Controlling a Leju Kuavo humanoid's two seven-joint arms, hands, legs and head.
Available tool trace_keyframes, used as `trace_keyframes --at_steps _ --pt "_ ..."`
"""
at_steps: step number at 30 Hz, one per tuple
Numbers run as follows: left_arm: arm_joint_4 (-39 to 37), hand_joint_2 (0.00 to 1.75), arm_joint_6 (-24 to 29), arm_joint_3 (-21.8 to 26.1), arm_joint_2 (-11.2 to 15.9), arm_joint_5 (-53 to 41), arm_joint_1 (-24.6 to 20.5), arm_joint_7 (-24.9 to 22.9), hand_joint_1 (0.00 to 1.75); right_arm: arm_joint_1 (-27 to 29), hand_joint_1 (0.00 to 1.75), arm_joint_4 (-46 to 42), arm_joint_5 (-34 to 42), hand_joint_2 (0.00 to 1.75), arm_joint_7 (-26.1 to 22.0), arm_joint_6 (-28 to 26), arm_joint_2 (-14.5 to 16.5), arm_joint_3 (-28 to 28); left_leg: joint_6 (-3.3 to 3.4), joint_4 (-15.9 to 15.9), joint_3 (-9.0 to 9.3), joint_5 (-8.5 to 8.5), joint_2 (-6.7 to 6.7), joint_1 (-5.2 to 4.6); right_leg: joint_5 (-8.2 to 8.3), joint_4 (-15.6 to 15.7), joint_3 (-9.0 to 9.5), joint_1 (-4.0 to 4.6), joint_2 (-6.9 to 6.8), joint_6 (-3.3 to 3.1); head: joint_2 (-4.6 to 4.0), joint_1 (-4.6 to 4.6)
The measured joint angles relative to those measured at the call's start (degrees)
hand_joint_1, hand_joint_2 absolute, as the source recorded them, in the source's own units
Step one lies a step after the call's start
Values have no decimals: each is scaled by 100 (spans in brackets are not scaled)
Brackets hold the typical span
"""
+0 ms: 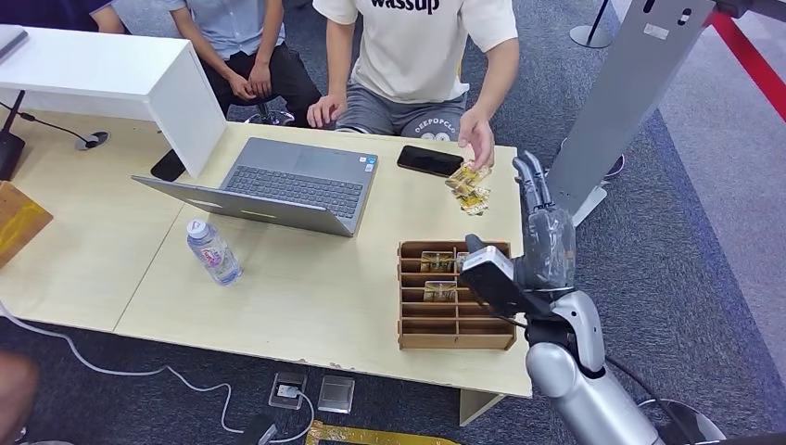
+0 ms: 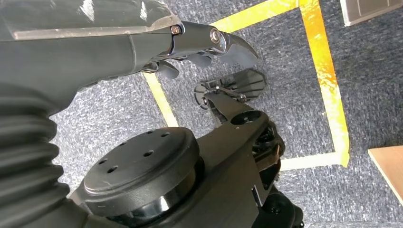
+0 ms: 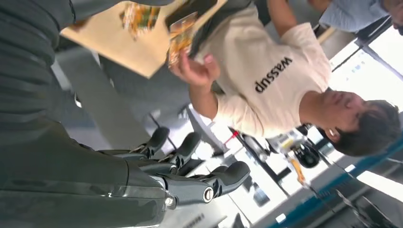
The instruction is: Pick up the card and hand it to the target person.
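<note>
Several yellow-printed cards lie loose on the table's far right corner, and the person in the white shirt has a hand on the top one. In the right wrist view that hand pinches a card at the table edge. My right hand is raised upright beside the table, fingers apart and holding nothing, just right of the loose cards; its fingers spread towards the person. My left hand hangs over the floor with nothing in it.
A wooden slotted rack with a few cards stands below my right hand. A black phone, an open laptop and a water bottle sit on the table. A grey post rises right of my hand. Another person sits further left.
</note>
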State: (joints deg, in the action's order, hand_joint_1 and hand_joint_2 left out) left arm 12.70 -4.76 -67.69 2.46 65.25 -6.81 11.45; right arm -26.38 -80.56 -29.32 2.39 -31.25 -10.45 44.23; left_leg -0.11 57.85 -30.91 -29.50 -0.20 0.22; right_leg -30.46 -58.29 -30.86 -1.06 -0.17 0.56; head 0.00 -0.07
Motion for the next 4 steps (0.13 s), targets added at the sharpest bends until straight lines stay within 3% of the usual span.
trace_keyframes --at_steps 4 --pt "0 0 0 4 22 48 20 -11 0 139 0 -157 751 175 -36 230 -9 -113 0 0 1 0 0 0 0 0 -1 0 0 0 0 -2"
